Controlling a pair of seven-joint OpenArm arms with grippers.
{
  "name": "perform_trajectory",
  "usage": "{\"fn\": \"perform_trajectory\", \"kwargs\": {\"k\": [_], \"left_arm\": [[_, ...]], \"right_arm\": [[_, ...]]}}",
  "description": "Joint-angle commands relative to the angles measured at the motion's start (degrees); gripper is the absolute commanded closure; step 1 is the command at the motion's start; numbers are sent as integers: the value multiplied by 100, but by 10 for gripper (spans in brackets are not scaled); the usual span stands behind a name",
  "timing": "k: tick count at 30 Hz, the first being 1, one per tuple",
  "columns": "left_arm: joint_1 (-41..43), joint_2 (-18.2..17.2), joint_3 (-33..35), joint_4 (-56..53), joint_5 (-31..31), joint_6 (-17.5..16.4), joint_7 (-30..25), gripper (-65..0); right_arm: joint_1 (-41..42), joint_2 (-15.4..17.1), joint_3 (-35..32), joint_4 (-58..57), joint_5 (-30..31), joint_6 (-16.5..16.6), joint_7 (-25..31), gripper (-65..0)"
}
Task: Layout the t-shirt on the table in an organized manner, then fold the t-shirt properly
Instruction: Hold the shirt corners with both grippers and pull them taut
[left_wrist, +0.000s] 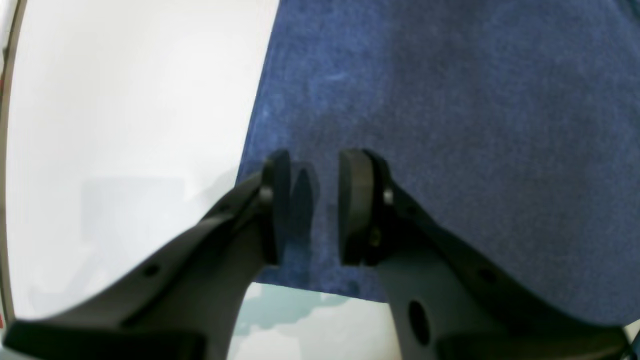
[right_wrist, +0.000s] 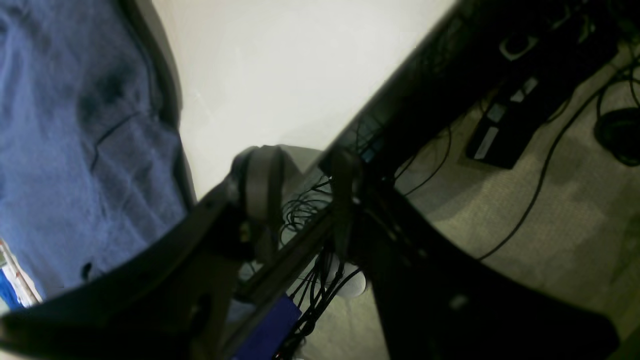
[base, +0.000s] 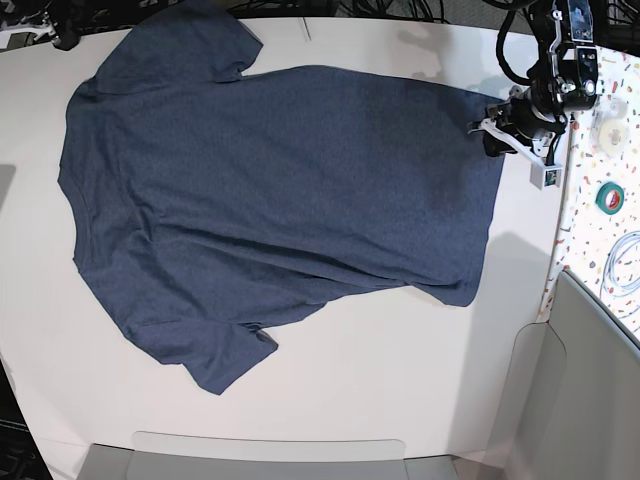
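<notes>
1. Two stages make up the task; judged from the base view, layout is nearly done, since the dark heathered navy-blue short-sleeved t-shirt (base: 270, 200) lies spread, plain side up, on the large white smooth-topped table (base: 400, 380). No fold is visible; all folding remains.
2. Long axis runs left-right in the base view: collar and sleeves at left, hem at right. The lower hem corner slants; slight wrinkles remain.
3. Left gripper (left_wrist: 314, 207) sits over the hem corner, pads parted, with no cloth pinched between them.
4. Right gripper (right_wrist: 300, 200) hangs beyond the table edge, jaws apart, holding nothing.
</notes>
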Motion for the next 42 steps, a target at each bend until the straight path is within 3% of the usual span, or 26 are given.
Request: {"fn": "perform_trajectory", "kwargs": {"k": [1,14,26,34,42], "left_arm": [[-9,-37,-33,82,-23,-5,-53,-152],[61,-37,-59,74,-23,-5,-53,-152],[61,-37,-68,74,-23,-5,-53,-152],[61,-46,-68,74,-23,-5,-53,-152],[61,-46,-77,74,-23,-5,-53,-151]], "right_arm": [[98,-76,-264,-26,-163,117,-71,-160],[-254,-76,-458,1178,883,82,-80,-160],[-456,-50,-405,1231,1833,91,-85,-160],[18,-32,-405,440,997,108,-85,-160],[353,-155,-467,369,452,108,-85,-160]]}}
